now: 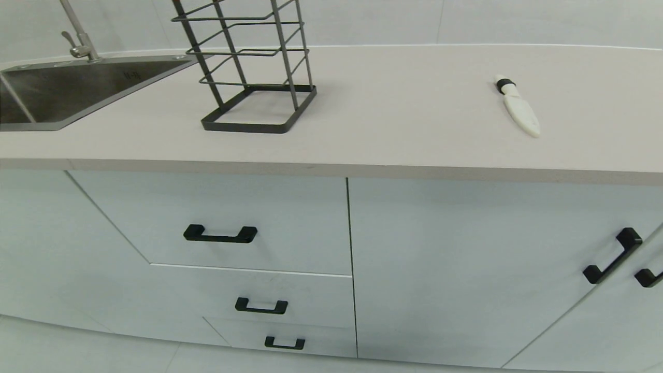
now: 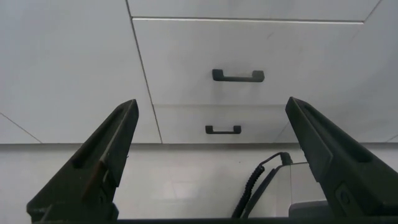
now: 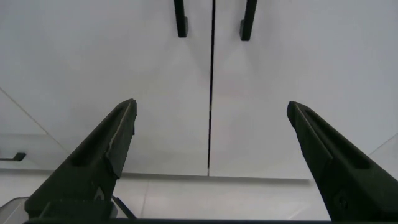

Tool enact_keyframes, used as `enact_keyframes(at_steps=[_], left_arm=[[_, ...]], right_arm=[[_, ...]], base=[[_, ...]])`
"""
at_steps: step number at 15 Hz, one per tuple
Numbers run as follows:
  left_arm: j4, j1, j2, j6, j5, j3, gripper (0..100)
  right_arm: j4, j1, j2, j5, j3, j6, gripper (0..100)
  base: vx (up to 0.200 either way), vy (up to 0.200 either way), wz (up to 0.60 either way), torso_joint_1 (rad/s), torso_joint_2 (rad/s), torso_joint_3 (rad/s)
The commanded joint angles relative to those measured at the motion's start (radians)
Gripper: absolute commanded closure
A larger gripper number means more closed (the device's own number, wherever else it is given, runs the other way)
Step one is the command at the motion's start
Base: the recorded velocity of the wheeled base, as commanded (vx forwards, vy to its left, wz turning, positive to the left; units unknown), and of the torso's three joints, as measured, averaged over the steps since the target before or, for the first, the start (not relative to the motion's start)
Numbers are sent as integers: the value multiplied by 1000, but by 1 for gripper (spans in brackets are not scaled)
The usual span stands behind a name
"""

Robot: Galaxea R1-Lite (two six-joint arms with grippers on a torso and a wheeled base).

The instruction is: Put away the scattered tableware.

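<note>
Left gripper (image 2: pixel 211 107), right gripper (image 3: pixel 211 107) wide open, empty, facing cabinet fronts (image 1: pixel 456 259). White knife (image 1: pixel 518 106), maybe sheathed, lies flat on counter (image 1: pixel 393 119), right; pinch may skid it away.

Cool, even, diffuse light throughout; the black wire rack (image 1: pixel 246 128) throws only a faint, soft shadow on the pale beige countertop (image 1: pixel 393 103). Its front edge bows toward the head view's borders. The flat white cabinet fronts (image 3: pixel 298 93) in the wrist views look bright, perhaps slightly soft.
</note>
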Motion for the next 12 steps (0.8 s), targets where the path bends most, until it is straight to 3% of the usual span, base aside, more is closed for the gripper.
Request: enact_keyframes(at_steps=[1, 5, 9, 12], left_arm=[[0, 0, 3, 0, 1, 0, 0], [0, 0, 4, 0, 1, 0, 0], [-1, 0, 4, 0, 1, 0, 0], [0, 0, 4, -2, 1, 0, 0]], right_arm=[[1, 0, 1, 0, 0, 1, 0], [-1, 0, 1, 0, 0, -1, 0], [-1, 0, 1, 0, 0, 1, 0], [-1, 0, 1, 0, 0, -1, 0]], base=[[0, 0, 0, 0, 0, 0], [0, 0, 0, 0, 0, 0], [200, 0, 0, 2, 2, 7], [0, 0, 0, 0, 0, 0]])
